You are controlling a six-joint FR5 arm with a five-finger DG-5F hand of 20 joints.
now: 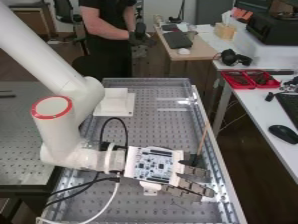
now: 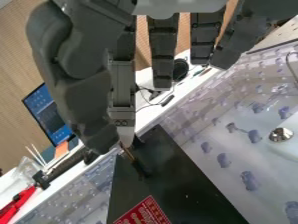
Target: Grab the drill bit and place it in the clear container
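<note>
Hand (image 1: 193,188) reaching out over the perforated surface (image 1: 149,131), its fingers pointing towards 4 o'clock in the high view, with the drill bit (image 2: 135,161) pinched between the thumb and one finger – the others are fairly straight. The bit is slim, tan along most of its length and coppery close to the fingertips, and it slants across in front of a dark, smooth panel (image 2: 176,175); I can't tell if the two touch. On that panel is a red label (image 2: 143,214) with pale lettering, partly cut off by the view's edge. A blue-and-white circuit board (image 1: 154,165) sits on the back of the hand, its markings too small to make out. From the hand in the high view, a white block (image 1: 114,102) stands at 11 o'clock, red trays (image 1: 229,80) at 1 o'clock and a black mouse (image 1: 284,133) at 2 o'clock – on a white desk (image 1: 266,107)
</note>
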